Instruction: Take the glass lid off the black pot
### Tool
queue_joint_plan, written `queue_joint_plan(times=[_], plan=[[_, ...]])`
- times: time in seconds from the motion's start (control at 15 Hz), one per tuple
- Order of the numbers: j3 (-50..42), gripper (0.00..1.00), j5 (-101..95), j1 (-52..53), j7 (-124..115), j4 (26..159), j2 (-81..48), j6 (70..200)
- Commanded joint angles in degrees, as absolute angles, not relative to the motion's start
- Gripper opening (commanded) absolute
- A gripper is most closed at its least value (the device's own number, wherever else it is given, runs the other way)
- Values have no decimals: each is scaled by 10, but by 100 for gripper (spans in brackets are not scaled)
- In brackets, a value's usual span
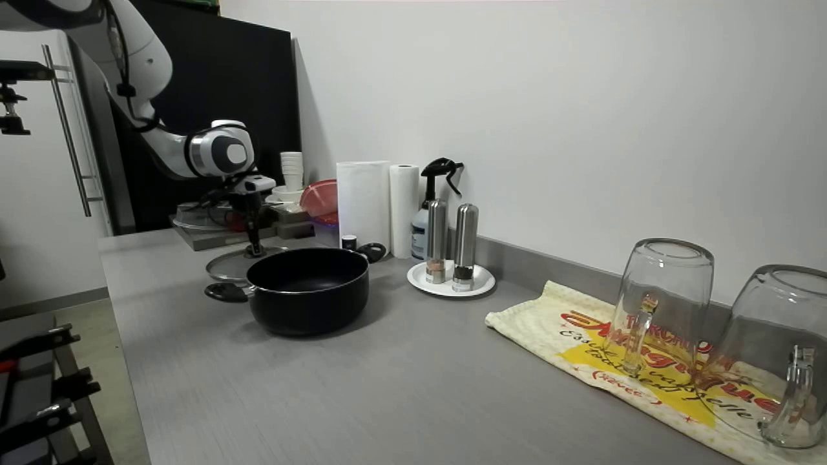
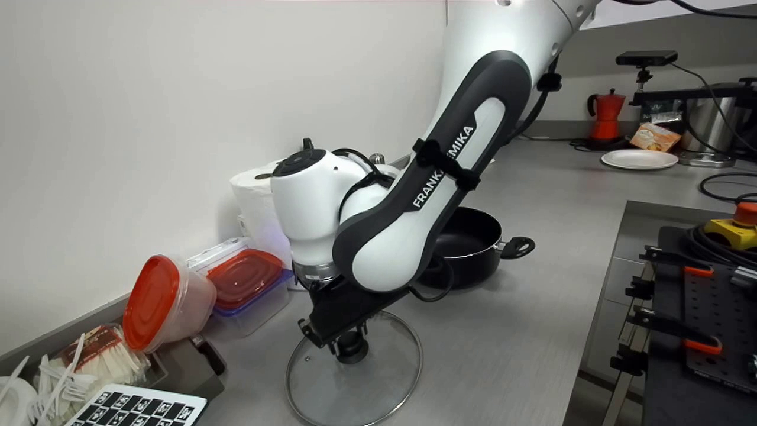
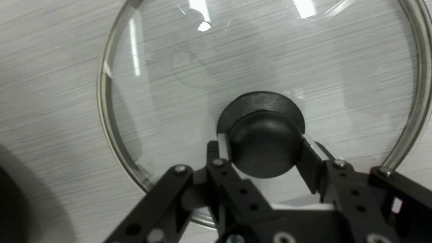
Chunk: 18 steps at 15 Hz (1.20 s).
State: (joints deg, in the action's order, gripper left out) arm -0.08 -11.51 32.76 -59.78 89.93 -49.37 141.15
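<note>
My black two-fingered gripper (image 3: 265, 148) grasps the black knob (image 3: 264, 138) of the round, see-through glass lid (image 3: 263, 64), on or just above the grey counter (image 2: 502, 355), from here I can't tell which, near the wide black pot (image 1: 310, 311).

White wall (image 1: 549, 129) lined the grey worktop (image 1: 413, 400) at its rear edge; a bar-handled white door (image 1: 29, 187) stood beyond one corner.

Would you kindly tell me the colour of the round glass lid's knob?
The rounded knob is black, clearest in the wrist view.
</note>
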Motion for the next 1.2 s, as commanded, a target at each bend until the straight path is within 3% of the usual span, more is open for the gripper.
queue_joint_plan(times=[0.0, 0.13, 0.2, 0.47, 0.53, 0.67, 0.73, 0.93, 1.13], plan=[[-7, 25, -108, 331, -611, 903, -491, 1425], [-3, 26, -104, 326, -608, 904, -491, 1420], [-4, 50, -111, 329, -601, 896, -496, 1410], [-4, 50, -111, 329, -601, 896, -496, 1410], [-4, 75, -111, 329, -601, 896, -496, 1410], [-4, 83, -111, 329, -601, 897, -496, 1410], [-4, 64, -111, 329, -601, 897, -496, 1410], [-4, 82, -111, 329, -601, 897, -496, 1410], [-4, 83, -111, 329, -601, 897, -496, 1410]])
